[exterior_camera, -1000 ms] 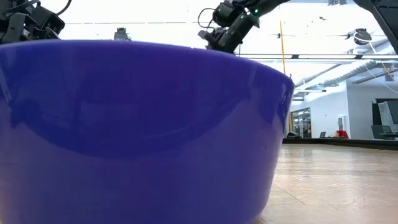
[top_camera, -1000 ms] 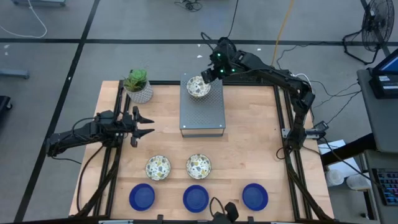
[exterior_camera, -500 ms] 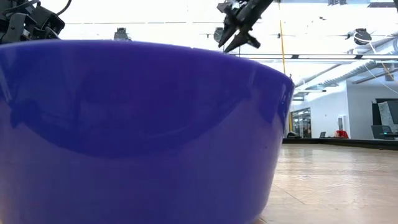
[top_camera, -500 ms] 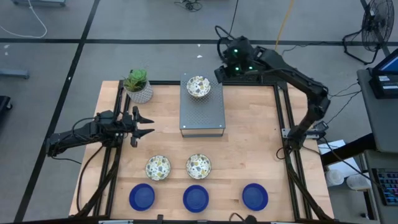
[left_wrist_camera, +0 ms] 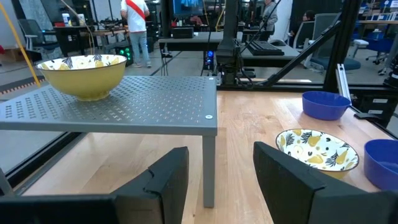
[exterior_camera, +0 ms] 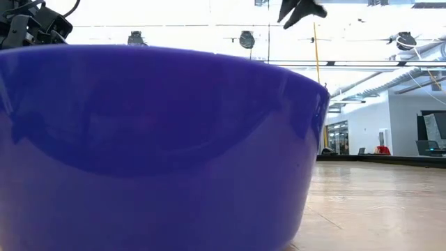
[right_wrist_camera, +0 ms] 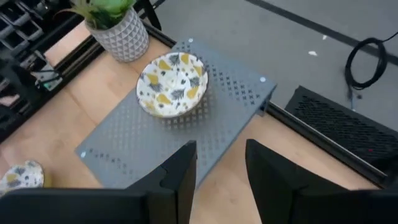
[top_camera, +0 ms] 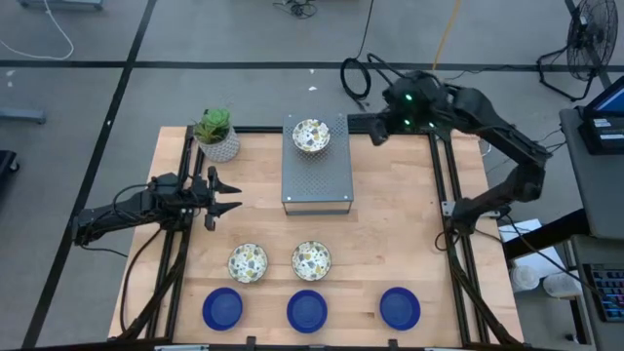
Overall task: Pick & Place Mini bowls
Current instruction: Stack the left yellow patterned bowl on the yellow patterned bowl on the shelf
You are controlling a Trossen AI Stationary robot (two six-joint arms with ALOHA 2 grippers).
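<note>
One speckled mini bowl (top_camera: 311, 136) (right_wrist_camera: 171, 84) stands on its base on the far end of a grey perforated platform (top_camera: 317, 180). Two more speckled bowls (top_camera: 248, 262) (top_camera: 311, 260) sit on the wooden table, with three blue bowls (top_camera: 222, 308) (top_camera: 307, 310) (top_camera: 400, 307) in a row at the near edge. My right gripper (right_wrist_camera: 221, 174) (top_camera: 375, 132) hangs open, high over the table's far right, to the right of the platform, with nothing between its fingers. My left gripper (top_camera: 229, 195) (left_wrist_camera: 221, 177) waits open at the left, pointing level at the platform.
A white textured pot with a green plant (top_camera: 216, 136) stands at the far left corner, beside the platform. Black frame rails run along the table's left and right sides (top_camera: 444, 195). In the low view one blue bowl (exterior_camera: 153, 146) fills most of the picture.
My right gripper has drawn away from the speckled bowl on the platform, rising and going toward the table's right edge. The bowl has stayed in place on the platform.
</note>
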